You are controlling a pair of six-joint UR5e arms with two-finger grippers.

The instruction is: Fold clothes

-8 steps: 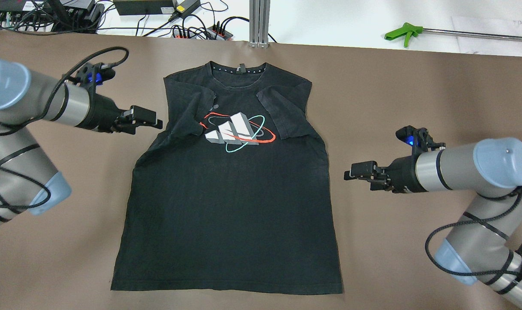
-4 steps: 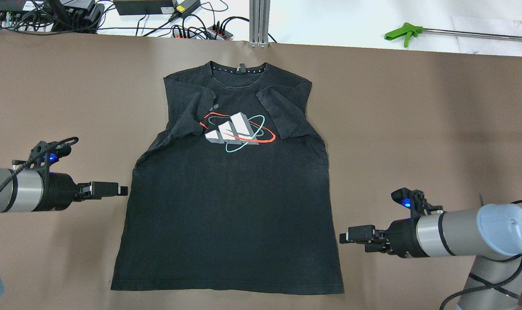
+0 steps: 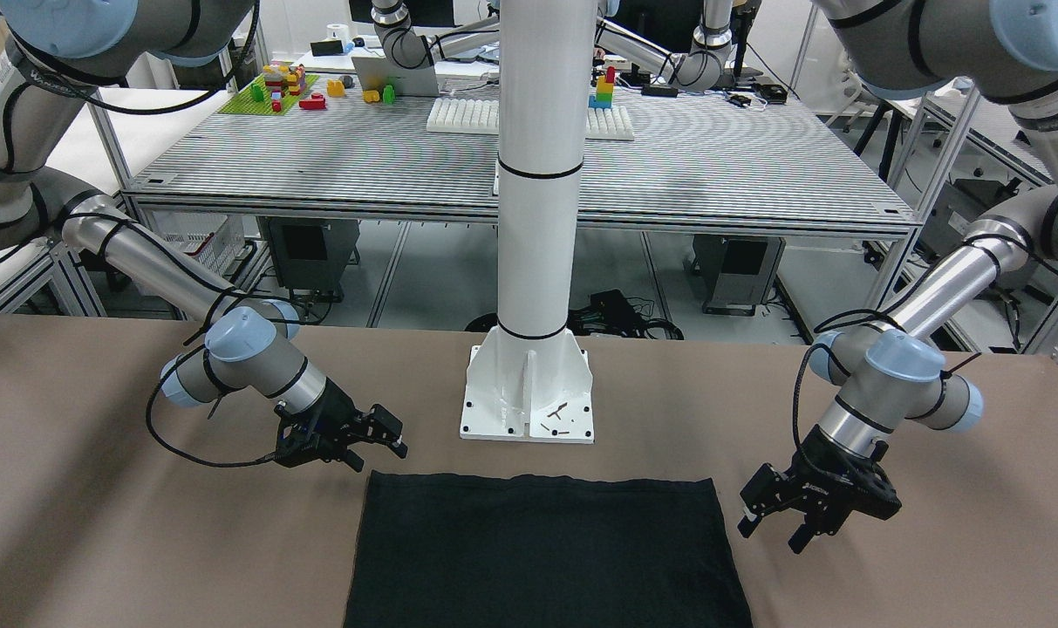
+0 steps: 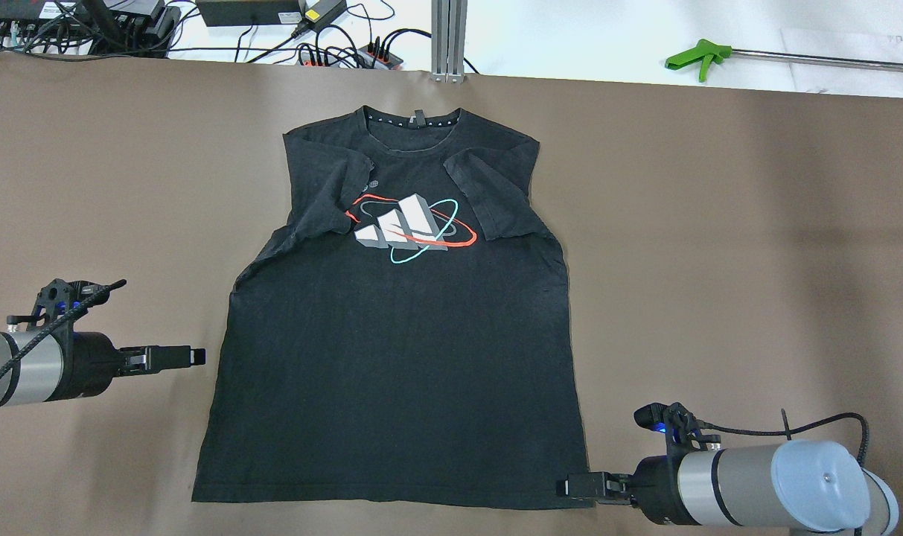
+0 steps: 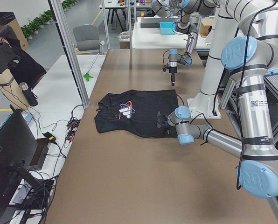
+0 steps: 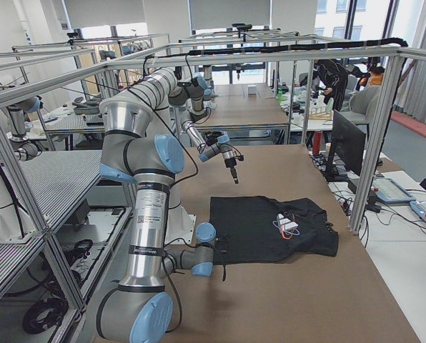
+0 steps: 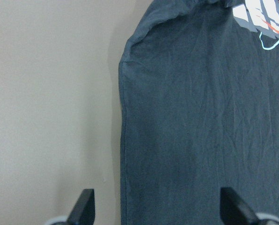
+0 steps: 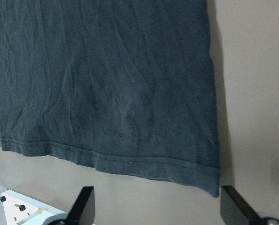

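Flat on the table [image 4: 719, 223], the black T-shirt [image 4: 399, 357] looks light and limp, best pinched at its hem corners by the left gripper [image 4: 195, 356] and right gripper [image 4: 562, 487], both with jaws spread wide.

Spread flat on surface [image 4: 719, 223]: clothes [image 4: 399, 357]. Beside left edge: left end effector [image 4: 196, 356]. At right hem corner: right end effector [image 4: 561, 487].

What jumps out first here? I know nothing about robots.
A black T-shirt with a red, white and teal print lies flat on the brown table, sleeves folded in. The open left end effector is beside its left edge, the right end effector at its near right corner.
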